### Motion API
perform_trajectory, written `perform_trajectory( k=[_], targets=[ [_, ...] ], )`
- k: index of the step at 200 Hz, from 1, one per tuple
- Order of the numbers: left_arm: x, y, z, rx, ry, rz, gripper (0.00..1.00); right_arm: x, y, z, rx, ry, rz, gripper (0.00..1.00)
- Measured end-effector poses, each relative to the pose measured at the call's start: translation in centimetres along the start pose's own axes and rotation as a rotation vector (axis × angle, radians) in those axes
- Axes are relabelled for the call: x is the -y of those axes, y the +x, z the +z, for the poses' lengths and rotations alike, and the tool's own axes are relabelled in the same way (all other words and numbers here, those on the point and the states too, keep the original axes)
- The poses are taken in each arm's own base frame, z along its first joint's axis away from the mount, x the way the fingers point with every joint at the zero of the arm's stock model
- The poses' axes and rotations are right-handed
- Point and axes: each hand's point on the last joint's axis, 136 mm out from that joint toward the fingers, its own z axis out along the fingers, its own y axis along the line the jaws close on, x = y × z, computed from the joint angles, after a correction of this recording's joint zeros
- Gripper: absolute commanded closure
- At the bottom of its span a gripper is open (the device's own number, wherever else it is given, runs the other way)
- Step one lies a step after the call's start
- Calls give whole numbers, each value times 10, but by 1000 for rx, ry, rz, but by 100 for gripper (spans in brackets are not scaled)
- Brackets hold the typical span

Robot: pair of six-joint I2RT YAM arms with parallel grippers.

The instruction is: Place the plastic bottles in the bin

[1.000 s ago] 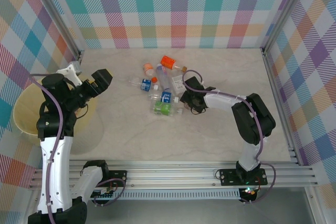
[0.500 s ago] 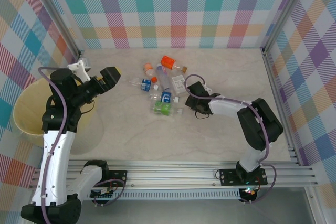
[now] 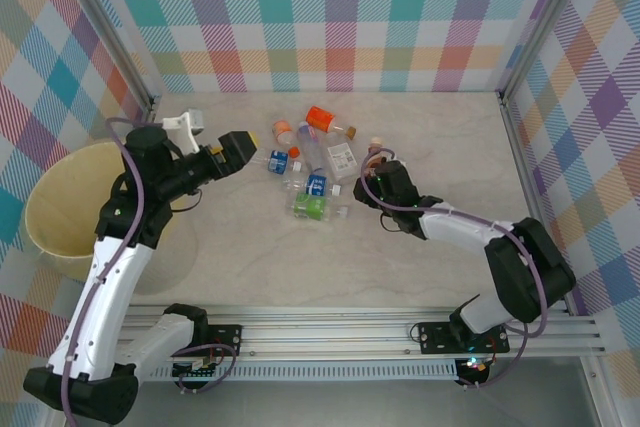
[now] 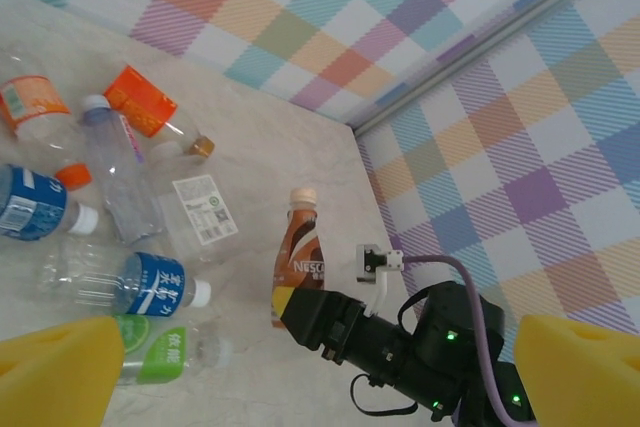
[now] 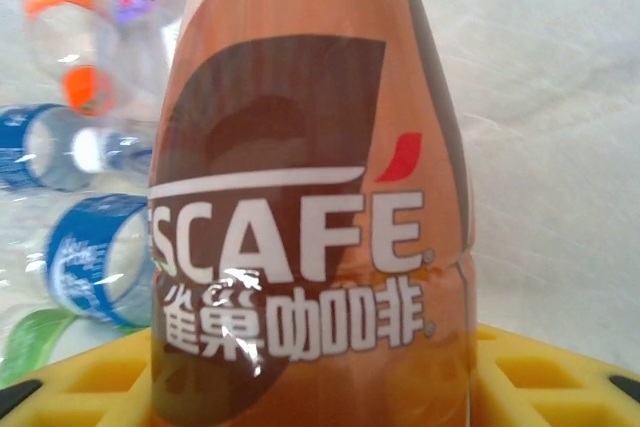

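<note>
My right gripper (image 3: 379, 178) is shut on a brown coffee bottle (image 3: 376, 154) with a pale cap, just right of the pile of plastic bottles (image 3: 310, 162). In the right wrist view the brown bottle (image 5: 310, 227) stands upright between my yellow pads (image 5: 540, 367). The left wrist view has the same bottle (image 4: 299, 255) gripped near its base. My left gripper (image 3: 244, 142) hangs open above the table, left of the pile, its pads (image 4: 60, 372) wide apart with nothing between them. The pale yellow bin (image 3: 45, 232) stands at the far left.
On the table lie an orange-labelled bottle (image 4: 140, 112), a blue-labelled one (image 4: 150, 282), a green-labelled one (image 4: 150, 352) and a clear one with a white label (image 4: 200, 212). Checked walls and metal rails close in the table on three sides.
The right gripper closed on the brown bottle and lifted it a little, beside the pile. The left arm swung from over the bin toward the pile, still open.
</note>
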Motion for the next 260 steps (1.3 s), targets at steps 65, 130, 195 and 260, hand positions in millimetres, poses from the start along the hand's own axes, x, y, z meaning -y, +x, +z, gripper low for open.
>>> perform_trajectory(
  k=[65,130,195,260],
  targets=[
    [3,18,48,-85,17,-26,0,-49,-19,-28,54,-251,-89,64],
    [6,27,98,-140,42,-74,0,-106,-33,-53,56,-518,-170,65],
    [20,22,146,-164,124,-85,0,-167,-49,-79,64,-745,-278,64],
    [37,4,164,-120,142,28,35,-187,-37,-82,-7,-814,-310,64]
  ],
)
